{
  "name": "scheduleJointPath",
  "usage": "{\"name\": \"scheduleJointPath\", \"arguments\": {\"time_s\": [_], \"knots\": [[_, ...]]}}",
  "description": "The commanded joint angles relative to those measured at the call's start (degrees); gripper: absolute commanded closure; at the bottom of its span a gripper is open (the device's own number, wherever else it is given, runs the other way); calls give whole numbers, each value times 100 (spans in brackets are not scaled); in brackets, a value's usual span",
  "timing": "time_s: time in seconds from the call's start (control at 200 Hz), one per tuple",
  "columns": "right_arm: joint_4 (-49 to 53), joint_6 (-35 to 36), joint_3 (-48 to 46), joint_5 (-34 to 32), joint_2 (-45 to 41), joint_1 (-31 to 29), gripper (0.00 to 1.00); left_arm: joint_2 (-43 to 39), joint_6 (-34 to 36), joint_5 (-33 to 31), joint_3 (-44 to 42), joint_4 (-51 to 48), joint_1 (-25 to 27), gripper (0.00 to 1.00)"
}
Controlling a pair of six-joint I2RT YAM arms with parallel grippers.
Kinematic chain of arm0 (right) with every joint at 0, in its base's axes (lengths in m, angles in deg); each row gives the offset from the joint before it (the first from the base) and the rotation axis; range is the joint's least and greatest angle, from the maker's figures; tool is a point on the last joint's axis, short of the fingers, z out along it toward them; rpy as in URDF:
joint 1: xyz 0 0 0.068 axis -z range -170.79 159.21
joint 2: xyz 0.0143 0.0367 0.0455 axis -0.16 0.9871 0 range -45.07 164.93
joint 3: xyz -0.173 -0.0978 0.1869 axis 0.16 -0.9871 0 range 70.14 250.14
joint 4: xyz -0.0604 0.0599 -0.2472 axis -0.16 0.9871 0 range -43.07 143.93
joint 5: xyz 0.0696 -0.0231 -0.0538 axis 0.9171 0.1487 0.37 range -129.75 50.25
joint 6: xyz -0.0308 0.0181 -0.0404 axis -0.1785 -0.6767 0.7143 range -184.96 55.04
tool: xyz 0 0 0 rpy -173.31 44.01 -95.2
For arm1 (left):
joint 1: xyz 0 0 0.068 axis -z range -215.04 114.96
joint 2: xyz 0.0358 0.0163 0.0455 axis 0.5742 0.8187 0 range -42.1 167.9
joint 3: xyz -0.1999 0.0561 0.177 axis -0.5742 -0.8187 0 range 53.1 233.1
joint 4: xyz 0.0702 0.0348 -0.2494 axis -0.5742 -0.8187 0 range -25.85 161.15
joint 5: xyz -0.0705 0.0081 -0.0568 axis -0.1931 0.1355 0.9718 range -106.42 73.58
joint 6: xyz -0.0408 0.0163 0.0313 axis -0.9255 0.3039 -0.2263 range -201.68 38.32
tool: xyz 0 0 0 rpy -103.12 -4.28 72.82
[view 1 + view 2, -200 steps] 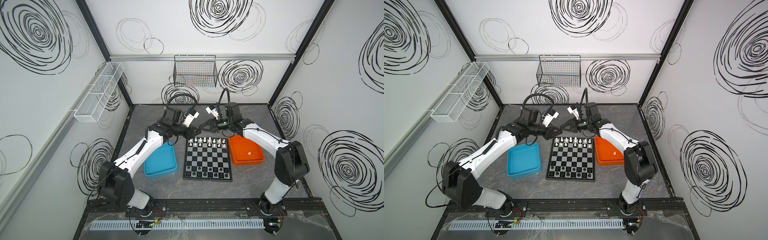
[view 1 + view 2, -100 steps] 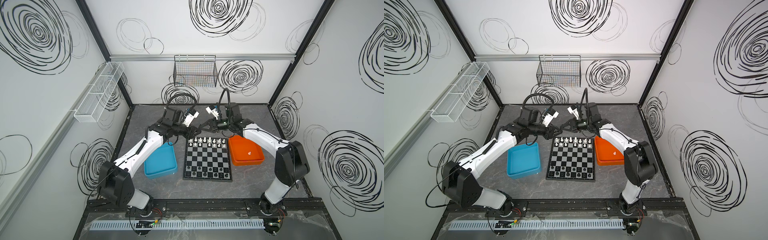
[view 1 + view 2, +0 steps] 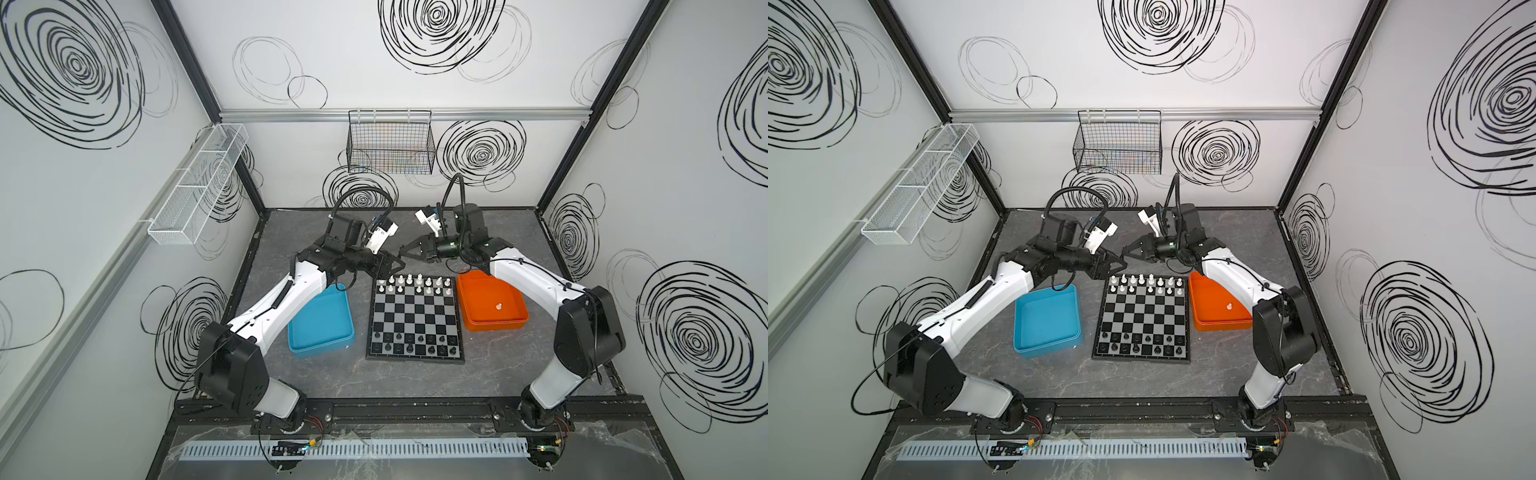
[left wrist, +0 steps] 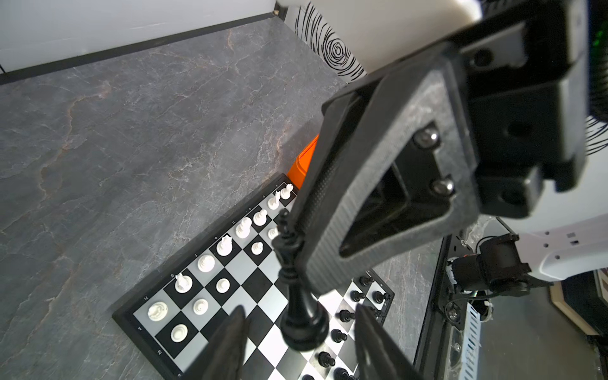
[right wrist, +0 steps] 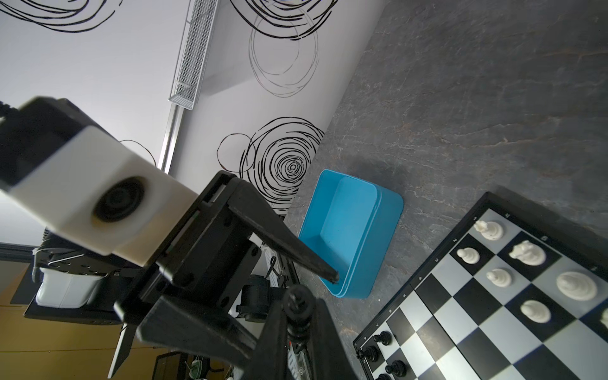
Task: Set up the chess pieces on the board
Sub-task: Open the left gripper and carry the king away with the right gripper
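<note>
Handover: R gripper (image 3: 405, 250) clamps black piece (image 4: 301, 316), L gripper (image 3: 394, 266) fingers apart (base free), so pull L straight back, no nudge.

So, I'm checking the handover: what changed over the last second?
The left gripper opened and let go of the black piece; the right gripper closed on it. Both arms barely shifted. The board, the blue tray and the orange tray stayed put.
</note>
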Motion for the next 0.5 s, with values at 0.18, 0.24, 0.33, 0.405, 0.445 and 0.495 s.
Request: {"name": "scheduleJointPath", "arguments": {"time_s": [0.18, 0.24, 0.33, 0.405, 0.445, 0.495], "knots": [[546, 646, -91, -954, -581, 164, 87, -288, 62, 13, 88, -24, -126, 18], [755, 819, -108, -1210, -681, 173, 87, -378, 54, 0, 88, -42, -221, 13], [991, 1040, -212, -1633, -870, 179, 87, -533, 36, -17, 46, -51, -417, 5], [1136, 1198, -361, -2011, -1060, 164, 87, -644, -10, -65, -14, -42, -588, 3], [1196, 1276, -451, -2183, -1164, 166, 87, -697, -17, -72, -56, -30, -681, 4], [1274, 1387, -578, -2411, -1288, 142, 87, -761, -37, -115, -115, -27, -775, 4]]}}
